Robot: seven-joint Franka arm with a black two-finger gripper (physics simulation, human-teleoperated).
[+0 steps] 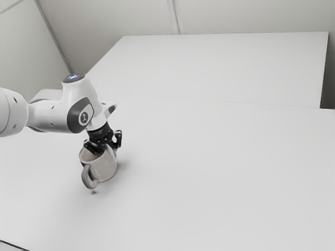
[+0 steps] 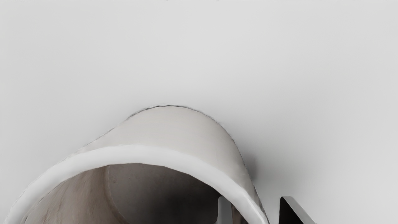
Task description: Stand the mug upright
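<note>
Nearest the exterior camera, a thin dark line [image 1: 14, 246] cuts across the lower corner on the exterior view's left. Beyond it, the mug's handle [image 1: 87, 178] points toward the camera and hangs low, close to the tabletop [image 1: 220, 183]. The mug [image 1: 106, 168] itself is on the exterior view's left side of the table, its mouth upward and its body looking a little tilted; whether its base sits flat I cannot tell. The black gripper [image 1: 108, 150] is down at the rim, its fingers parted with the mug's wall between them. In the wrist view, one finger [image 2: 224, 211] is inside the mouth, while the other [image 2: 289, 213] is outside, with a gap between it and the wall, so nothing is clamped. The white arm [image 1: 52, 116] comes in above from the exterior view's left. Farther off lie a second white surface [image 1: 220, 65] and the pale wall [image 1: 110, 18].
</note>
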